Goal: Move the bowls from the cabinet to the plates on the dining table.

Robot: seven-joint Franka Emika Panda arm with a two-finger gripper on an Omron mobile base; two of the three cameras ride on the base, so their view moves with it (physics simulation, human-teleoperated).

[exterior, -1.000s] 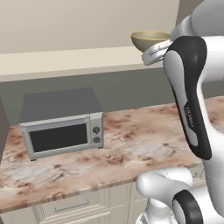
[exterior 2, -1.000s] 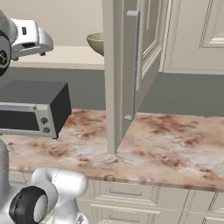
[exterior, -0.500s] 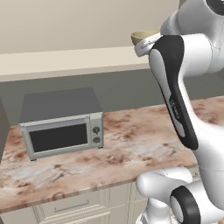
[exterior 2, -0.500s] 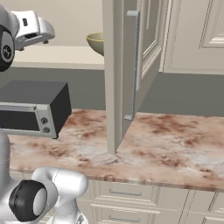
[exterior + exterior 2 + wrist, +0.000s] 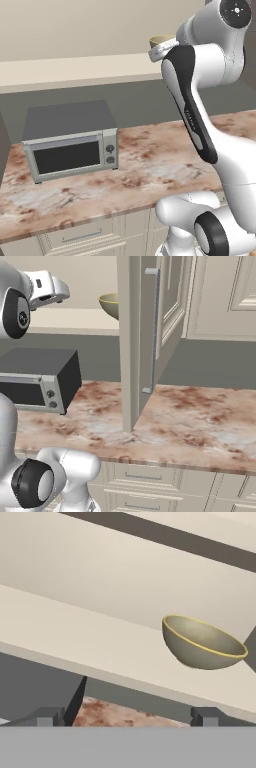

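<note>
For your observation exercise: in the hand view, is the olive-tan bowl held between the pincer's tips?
No. The olive-tan bowl sits free on the beige shelf, well beyond the open pincer.

No readable text, labels, brands, numbers or signs are showing anywhere. The grey box-shaped microwave point(image 5: 70, 140) with a dark glass door is carrying two small round knobs at its right side, but any markings around them are too small to read. A faint grey mark on the white arm's dark forearm panel point(image 5: 192, 120) is also illegible.
</note>
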